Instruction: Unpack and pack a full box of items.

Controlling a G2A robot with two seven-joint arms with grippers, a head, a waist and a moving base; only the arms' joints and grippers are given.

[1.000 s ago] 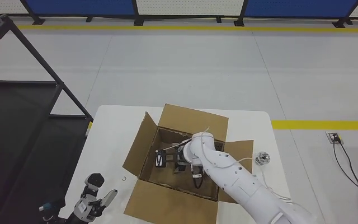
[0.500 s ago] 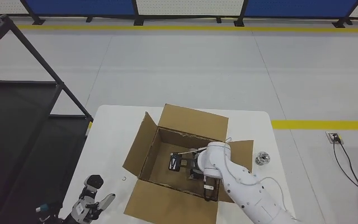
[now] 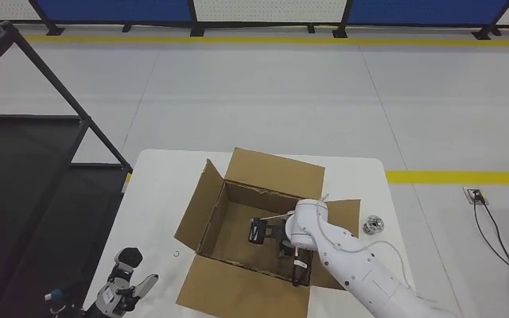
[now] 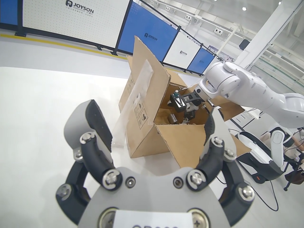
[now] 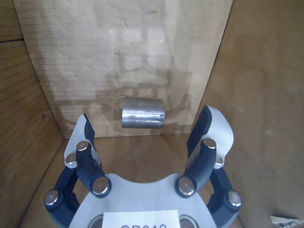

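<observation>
Risk: cylinder (image 5: pixel 143 113) lies on its side close to a wall, so an off-centre grip may roll it away or jam it in the corner
Box (image 3: pixel 278 171): on counter (image 3: pixel 159 199), flaps open, holds 1 cylinder
Right pincer (image 5: pixel 146 119): inside box, wide open, empty, above cylinder
Left pincer (image 4: pixel 154 109): wide open, empty, apart from box

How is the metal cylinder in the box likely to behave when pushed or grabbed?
The metal cylinder lies on its side on the floor of the cardboard box, so a nudge would probably roll it. Its smooth surface may slip in the open right gripper. It looks rigid and is likely heavy for its size.
</observation>
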